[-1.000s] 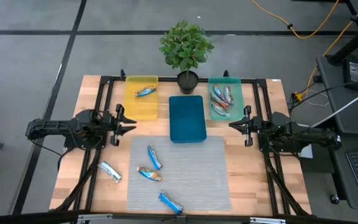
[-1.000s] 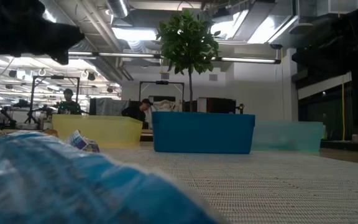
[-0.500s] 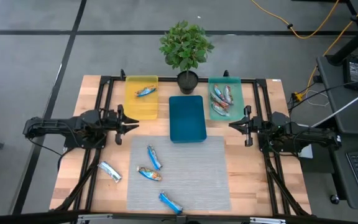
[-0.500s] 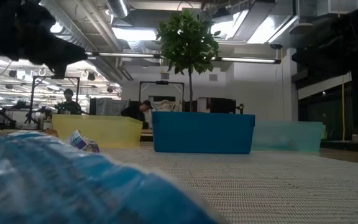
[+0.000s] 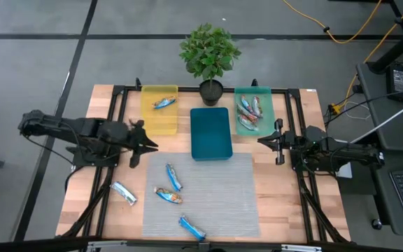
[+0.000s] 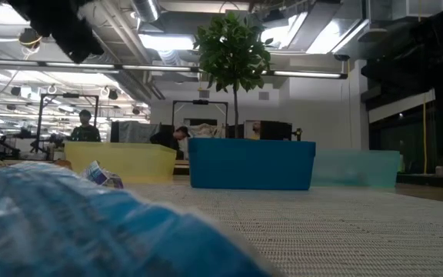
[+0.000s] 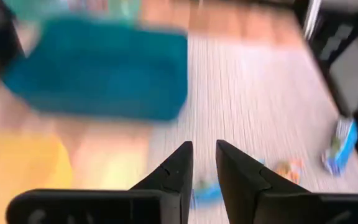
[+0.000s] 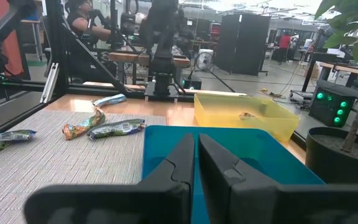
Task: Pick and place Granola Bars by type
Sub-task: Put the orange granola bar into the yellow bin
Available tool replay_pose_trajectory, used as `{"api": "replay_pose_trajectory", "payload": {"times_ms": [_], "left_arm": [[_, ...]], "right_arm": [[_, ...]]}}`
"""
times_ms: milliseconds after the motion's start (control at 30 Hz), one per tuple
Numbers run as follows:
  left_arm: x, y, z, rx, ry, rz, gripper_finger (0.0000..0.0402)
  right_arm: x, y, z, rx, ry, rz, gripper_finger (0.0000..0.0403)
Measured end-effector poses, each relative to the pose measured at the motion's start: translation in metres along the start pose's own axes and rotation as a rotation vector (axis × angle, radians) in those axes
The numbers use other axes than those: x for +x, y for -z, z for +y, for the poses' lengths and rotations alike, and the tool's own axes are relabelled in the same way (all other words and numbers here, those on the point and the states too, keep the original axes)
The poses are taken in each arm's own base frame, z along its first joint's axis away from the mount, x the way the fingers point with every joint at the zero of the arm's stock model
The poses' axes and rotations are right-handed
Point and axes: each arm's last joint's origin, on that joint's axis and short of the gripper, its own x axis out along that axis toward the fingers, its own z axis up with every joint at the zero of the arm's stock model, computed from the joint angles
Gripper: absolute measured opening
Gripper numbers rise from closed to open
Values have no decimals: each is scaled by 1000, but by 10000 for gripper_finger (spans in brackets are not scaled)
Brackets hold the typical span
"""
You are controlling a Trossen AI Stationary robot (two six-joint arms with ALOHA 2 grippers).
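The left pincer hovers empty, fingers nearly closed, at the grey mat's far-left corner. Nearest granola bar lies on the mat just nearer in, long axis running away from that corner; the clenched right pincer waits beyond the mat's opposite edge

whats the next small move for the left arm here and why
Probably carry the left gripper out over the grey mat toward the nearest loose bar, opening the fingers on the way. The fingers are close together with nothing between them, four bars lie outside the trays, and the blue tray holds none. The right gripper waits shut by the teal tray.
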Motion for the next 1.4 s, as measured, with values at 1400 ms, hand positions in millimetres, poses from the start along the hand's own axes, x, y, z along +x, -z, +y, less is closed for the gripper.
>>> {"api": "replay_pose_trajectory", "payload": {"times_ms": [1400], "left_arm": [[36, 78, -87, -761, -145, 1062, 79]], "right_arm": [[0, 0, 0, 0, 0, 0, 24]]}}
